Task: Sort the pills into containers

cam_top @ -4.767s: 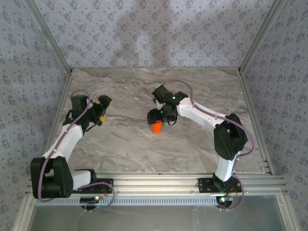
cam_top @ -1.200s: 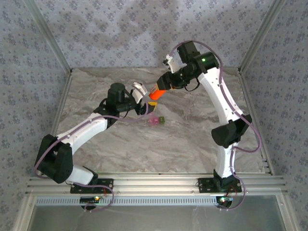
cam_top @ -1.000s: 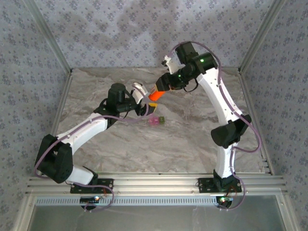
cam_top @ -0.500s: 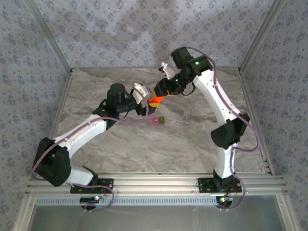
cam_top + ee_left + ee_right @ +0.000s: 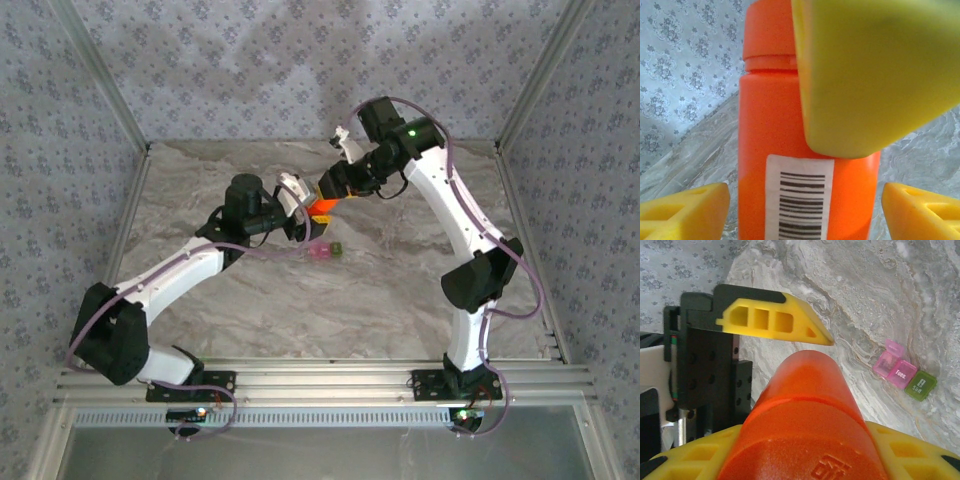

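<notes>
My right gripper (image 5: 335, 186) is shut on the cap end of an orange bottle (image 5: 322, 207) and holds it tilted above the table. In the left wrist view the bottle (image 5: 775, 125) shows a barcode label. My left gripper (image 5: 300, 205) is open, with its yellow fingers (image 5: 685, 212) on either side of the bottle's body and narrow gaps between. The containers (image 5: 325, 251), a joined row of two pink (image 5: 895, 369) and one green (image 5: 921, 385), lie on the table just below, and one pink lid is raised. The pills are out of view.
The marble table (image 5: 400, 290) is fenced by metal rails at both sides and patterned walls (image 5: 300, 60) at the back. Both arms meet over the table's back middle.
The right arm has brought the bottle up, so it now sits between the left gripper's fingers. The left gripper has closed a little. The containers have not moved.
</notes>
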You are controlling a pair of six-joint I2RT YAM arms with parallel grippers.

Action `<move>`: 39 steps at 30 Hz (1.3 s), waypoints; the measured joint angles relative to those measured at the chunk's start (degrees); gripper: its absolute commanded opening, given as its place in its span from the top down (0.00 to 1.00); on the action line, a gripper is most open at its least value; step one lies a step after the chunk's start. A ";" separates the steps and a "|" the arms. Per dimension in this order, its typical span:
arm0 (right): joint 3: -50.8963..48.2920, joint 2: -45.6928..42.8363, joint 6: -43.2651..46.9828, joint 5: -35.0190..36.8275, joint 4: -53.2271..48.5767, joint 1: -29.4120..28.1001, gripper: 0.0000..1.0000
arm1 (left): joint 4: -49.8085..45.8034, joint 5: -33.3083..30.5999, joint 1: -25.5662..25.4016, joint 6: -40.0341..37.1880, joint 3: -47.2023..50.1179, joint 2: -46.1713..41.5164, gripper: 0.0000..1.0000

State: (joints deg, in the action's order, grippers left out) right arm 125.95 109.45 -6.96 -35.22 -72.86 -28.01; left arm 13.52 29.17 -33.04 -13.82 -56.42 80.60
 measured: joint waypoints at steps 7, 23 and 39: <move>-2.12 -0.74 -0.90 -0.63 1.38 0.00 0.66 | 0.50 0.00 0.00 0.83 0.00 0.63 0.28; -3.96 -1.20 -1.84 -1.09 3.61 0.00 0.67 | 1.68 0.00 -0.52 2.12 0.00 1.33 0.31; -4.33 -1.36 -2.67 -1.22 3.45 0.00 0.67 | 1.79 0.00 -0.52 2.32 0.00 1.70 0.68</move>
State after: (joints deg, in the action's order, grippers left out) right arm 121.62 108.09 -9.63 -36.45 -69.41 -28.01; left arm 15.31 29.17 -33.56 -11.51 -56.42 82.30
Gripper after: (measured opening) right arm 0.520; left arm 0.531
